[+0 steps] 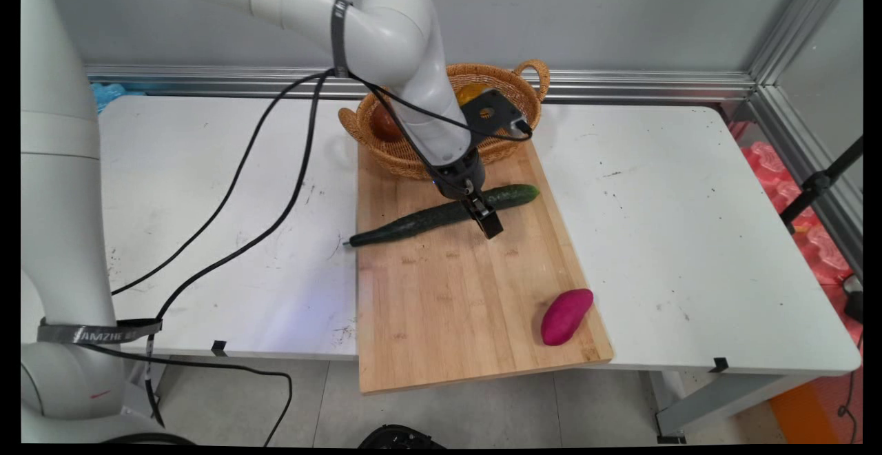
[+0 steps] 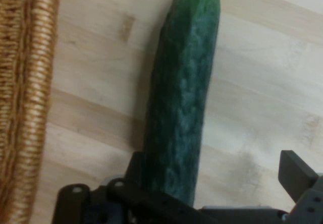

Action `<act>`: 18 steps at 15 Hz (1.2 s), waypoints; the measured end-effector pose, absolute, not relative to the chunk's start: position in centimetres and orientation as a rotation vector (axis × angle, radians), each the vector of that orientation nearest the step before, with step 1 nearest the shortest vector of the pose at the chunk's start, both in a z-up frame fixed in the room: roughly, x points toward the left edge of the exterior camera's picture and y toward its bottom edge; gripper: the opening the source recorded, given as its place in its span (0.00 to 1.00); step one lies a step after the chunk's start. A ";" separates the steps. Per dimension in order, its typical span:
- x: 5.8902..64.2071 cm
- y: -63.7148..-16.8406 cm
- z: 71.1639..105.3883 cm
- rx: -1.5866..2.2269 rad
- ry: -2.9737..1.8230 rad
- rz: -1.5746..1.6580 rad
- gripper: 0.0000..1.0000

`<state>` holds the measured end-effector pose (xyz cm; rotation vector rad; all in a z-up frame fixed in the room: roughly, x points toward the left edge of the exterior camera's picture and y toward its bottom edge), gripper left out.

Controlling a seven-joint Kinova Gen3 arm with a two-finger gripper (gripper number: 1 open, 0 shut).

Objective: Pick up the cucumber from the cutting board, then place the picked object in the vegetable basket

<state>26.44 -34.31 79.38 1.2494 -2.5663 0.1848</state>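
1. Cucumber (image 1: 441, 215) lies slantwise across the wooden cutting board (image 1: 441, 317) at the main view's centre; the gripper (image 1: 482, 217) is down over its right-hand part. A wicker basket (image 1: 444, 158) sits on the board's upper end, a purple sweet potato (image 1: 566, 316) lower right. White table (image 1: 689, 234), grey wall behind.

2. Hand view: the fingers (image 2: 298, 176) stand apart astride the cucumber (image 2: 184, 108), one touching, nothing clamped; basket (image 2: 22, 103) at left.

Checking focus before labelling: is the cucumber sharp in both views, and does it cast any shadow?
Main view: cucumber fairly crisp on the cutting board, gripper over it. Hand view: cucumber soft, close to the lens, with a faint shadow along its left side.
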 end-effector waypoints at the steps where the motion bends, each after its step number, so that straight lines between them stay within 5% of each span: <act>1: 26.2 -34.4 79.0 1.257 -2.569 0.178 1.00; 3: 25.8 -34.6 78.4 1.265 -2.574 0.168 1.00; 4: 25.6 -34.6 78.1 1.268 -2.578 0.164 0.00; 12: 25.3 -34.8 77.9 1.243 -2.596 0.154 0.00; 18: 25.5 -34.1 81.3 1.186 -2.583 0.154 0.00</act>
